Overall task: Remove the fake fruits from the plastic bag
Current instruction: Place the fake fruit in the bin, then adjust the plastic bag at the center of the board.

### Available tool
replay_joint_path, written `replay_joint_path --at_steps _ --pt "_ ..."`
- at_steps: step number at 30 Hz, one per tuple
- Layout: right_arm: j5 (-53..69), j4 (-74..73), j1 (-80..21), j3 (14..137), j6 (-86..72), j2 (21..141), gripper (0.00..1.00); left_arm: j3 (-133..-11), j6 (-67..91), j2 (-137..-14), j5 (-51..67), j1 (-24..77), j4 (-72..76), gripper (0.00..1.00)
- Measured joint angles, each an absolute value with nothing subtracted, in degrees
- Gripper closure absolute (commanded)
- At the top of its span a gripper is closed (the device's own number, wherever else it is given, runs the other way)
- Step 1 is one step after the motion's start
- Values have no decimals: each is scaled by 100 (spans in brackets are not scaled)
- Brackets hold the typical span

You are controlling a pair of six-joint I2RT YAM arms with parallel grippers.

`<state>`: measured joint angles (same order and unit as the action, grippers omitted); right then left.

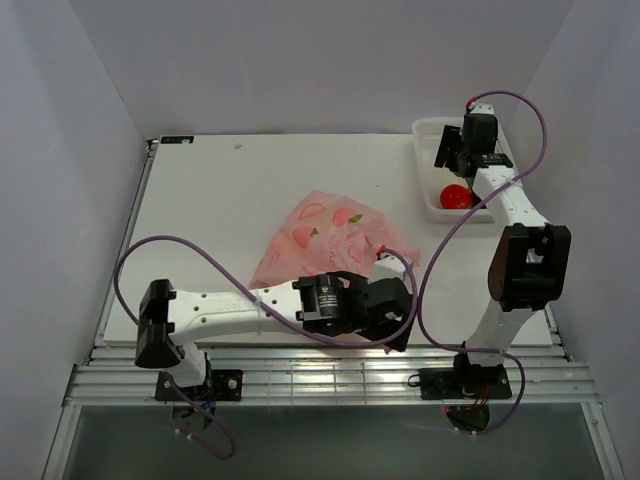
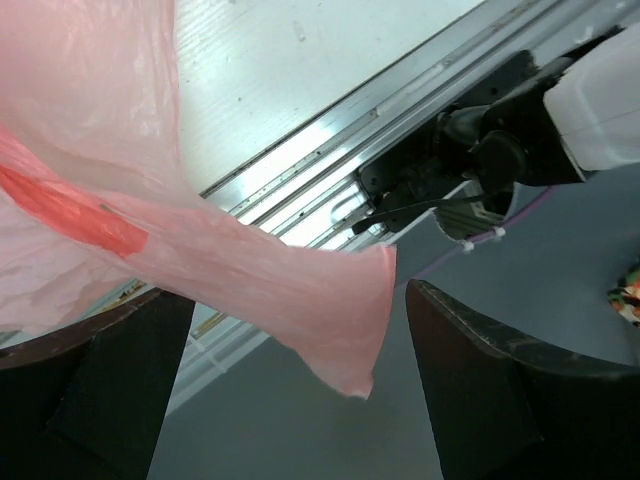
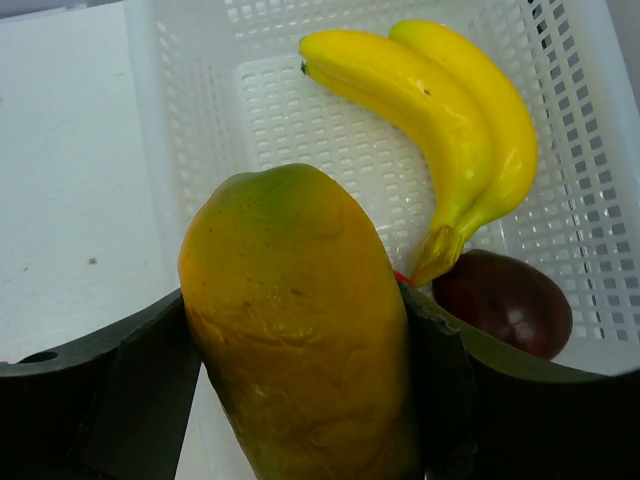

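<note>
The pink plastic bag (image 1: 330,235) with peach prints lies crumpled mid-table. My left gripper (image 1: 385,300) is at its near right corner. In the left wrist view the jaws stand wide apart, and a twisted corner of the bag (image 2: 300,290) hangs loose between them, next to the left finger (image 2: 100,380). My left gripper (image 2: 300,400) is open. My right gripper (image 1: 447,152) is over the white basket (image 1: 430,130), shut on a yellow-green oval fruit (image 3: 295,330). No fruit shows inside the bag.
The white perforated basket (image 3: 190,120) at the back right holds two yellow bananas (image 3: 440,110), a dark maroon fruit (image 3: 505,300) and a red round fruit (image 1: 457,195). The table's front rail (image 2: 330,150) and the right arm's base (image 2: 470,150) lie just past my left gripper.
</note>
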<state>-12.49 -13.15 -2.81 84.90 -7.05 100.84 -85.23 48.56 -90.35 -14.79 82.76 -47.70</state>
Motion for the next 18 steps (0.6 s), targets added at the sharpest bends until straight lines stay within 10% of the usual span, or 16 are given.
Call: replay_joint_path --at_steps 3,8,12,18 --pt "-1269 -1396 -163 8945 -770 10567 2 -9212 5122 -9723 -1813 8442 -5299 2" --pt "-1227 -1544 -58 9026 -867 10715 10 -9548 5802 -10385 -2283 8670 -6075 18" --pt "-937 -1369 -51 8458 -875 10315 10 -9723 6576 -10661 -2801 8674 -6777 100" --pt "128 -888 -78 6757 -816 8641 10 -9076 7625 -10342 -3258 8462 -7220 100"
